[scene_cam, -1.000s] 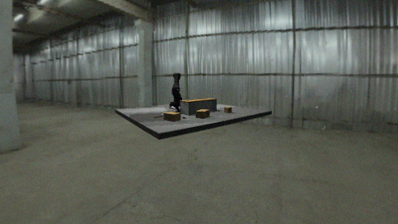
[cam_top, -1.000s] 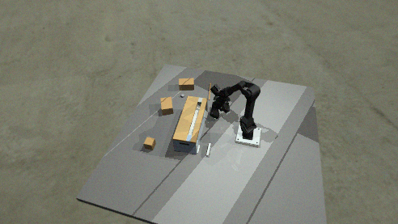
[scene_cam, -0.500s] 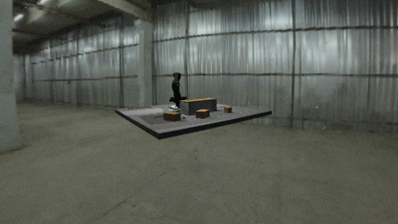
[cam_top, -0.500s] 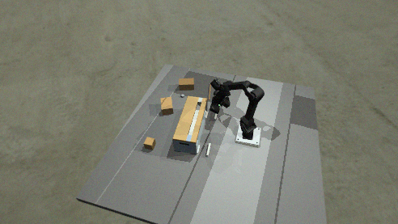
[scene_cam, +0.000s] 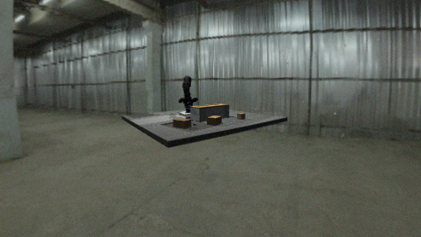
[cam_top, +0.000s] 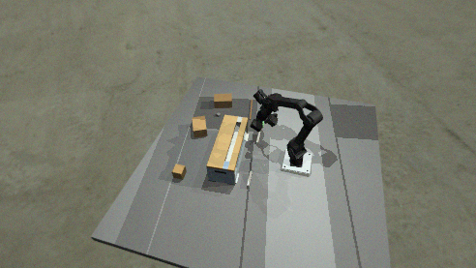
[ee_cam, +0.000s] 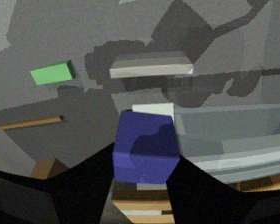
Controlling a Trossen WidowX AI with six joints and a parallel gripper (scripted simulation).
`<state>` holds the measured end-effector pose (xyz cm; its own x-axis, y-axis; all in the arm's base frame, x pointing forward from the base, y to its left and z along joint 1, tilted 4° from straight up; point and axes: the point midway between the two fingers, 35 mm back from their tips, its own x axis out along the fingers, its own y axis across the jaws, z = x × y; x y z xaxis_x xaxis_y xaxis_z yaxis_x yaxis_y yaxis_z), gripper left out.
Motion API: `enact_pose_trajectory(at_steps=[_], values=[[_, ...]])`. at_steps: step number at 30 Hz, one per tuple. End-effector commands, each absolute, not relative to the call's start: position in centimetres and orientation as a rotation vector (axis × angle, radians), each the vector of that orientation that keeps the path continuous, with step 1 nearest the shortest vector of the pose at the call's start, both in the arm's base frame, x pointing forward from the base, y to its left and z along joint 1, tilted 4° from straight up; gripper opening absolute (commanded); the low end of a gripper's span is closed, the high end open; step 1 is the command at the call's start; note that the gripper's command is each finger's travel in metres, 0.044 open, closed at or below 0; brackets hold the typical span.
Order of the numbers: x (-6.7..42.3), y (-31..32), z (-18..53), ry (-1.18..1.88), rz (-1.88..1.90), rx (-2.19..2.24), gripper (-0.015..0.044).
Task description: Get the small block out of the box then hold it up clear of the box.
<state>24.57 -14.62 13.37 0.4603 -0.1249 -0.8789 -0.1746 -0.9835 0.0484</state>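
The small block [ee_cam: 146,167] is blue and sits between the two black fingertips in the wrist view. My gripper [cam_top: 263,123] [scene_cam: 188,103] [ee_cam: 141,150] is shut on it. The block looks raised off the table; I cannot make it out in either the top or the exterior view. The box [cam_top: 222,140] [scene_cam: 211,113] [ee_cam: 226,125] has an orange top and a clear front. It stands upright on the table. In the top view the gripper is beside the far end of the box, on the arm's side. In the wrist view the block overlaps that end of the box, so the gap between them is unclear.
A pale bar [cam_top: 258,136] [ee_cam: 151,71] lies before the box, another [cam_top: 250,180] nearer the camera. A green block [ee_cam: 53,73] and a brown stick [cam_top: 251,109] [ee_cam: 33,122] lie nearby. Orange blocks [cam_top: 223,101] [cam_top: 199,127] [cam_top: 179,171] stand behind the box.
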Motion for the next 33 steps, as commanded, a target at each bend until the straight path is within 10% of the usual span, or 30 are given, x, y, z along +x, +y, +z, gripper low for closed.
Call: enact_pose_trajectory(at_steps=[1, 33], values=[[23.6, -14.3, 15.6, 0.416, 1.510, -2.598, 0.0000], [20.7, -13.1, 19.7, 0.705, 1.303, -2.459, 0.0000]])
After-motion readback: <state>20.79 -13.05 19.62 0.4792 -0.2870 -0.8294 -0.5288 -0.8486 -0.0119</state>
